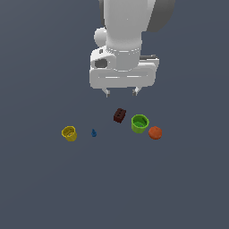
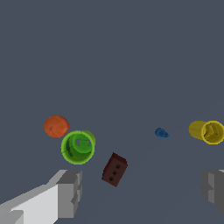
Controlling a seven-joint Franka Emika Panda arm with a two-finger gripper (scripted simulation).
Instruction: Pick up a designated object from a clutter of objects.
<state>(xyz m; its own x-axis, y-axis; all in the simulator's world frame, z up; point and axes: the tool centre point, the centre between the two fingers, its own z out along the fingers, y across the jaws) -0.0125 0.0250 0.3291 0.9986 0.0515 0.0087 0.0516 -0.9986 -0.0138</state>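
Observation:
The dark brown-red studded block [image 1: 119, 115] lies on the grey floor, just to the exterior view's left of the bright green cup [image 1: 139, 123]. My gripper [image 1: 121, 92] hangs open and empty above and slightly behind the block, apart from it. In the wrist view the block [image 2: 114, 169] lies tilted between my two grey fingers [image 2: 69, 192], nearer that one, with the green cup [image 2: 78, 147] beside it. The clutter also holds an orange-red round object [image 1: 155, 133], a tiny blue piece [image 1: 94, 133] and a yellow cup [image 1: 69, 133].
The orange-red round object [image 2: 56, 126] sits close beside the green cup. The blue piece [image 2: 161, 132] and the yellow cup [image 2: 207, 131] lie farther off on the block's other side. All rest on a plain dark grey floor.

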